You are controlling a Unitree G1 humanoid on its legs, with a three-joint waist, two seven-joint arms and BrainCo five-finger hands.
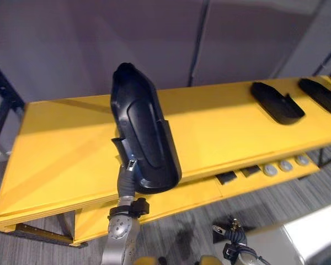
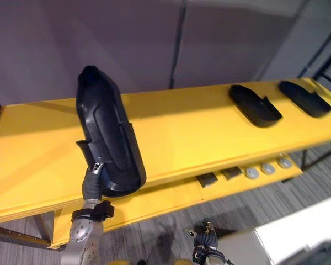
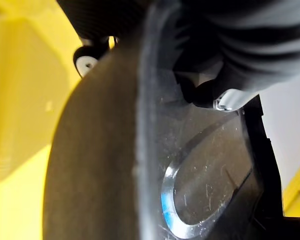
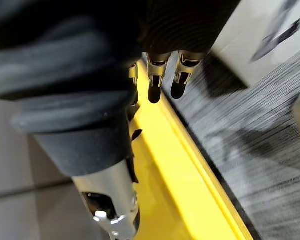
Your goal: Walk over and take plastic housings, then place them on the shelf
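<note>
one housing (image 1: 146, 132) gripped in left hand (image 1: 127, 175), long axis near upright

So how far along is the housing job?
Done: two black plastic housings lie on the yellow shelf's right end. In hand: the left hand grips a third housing upright over it. Left: setting it down. Right hand hangs low.
</note>
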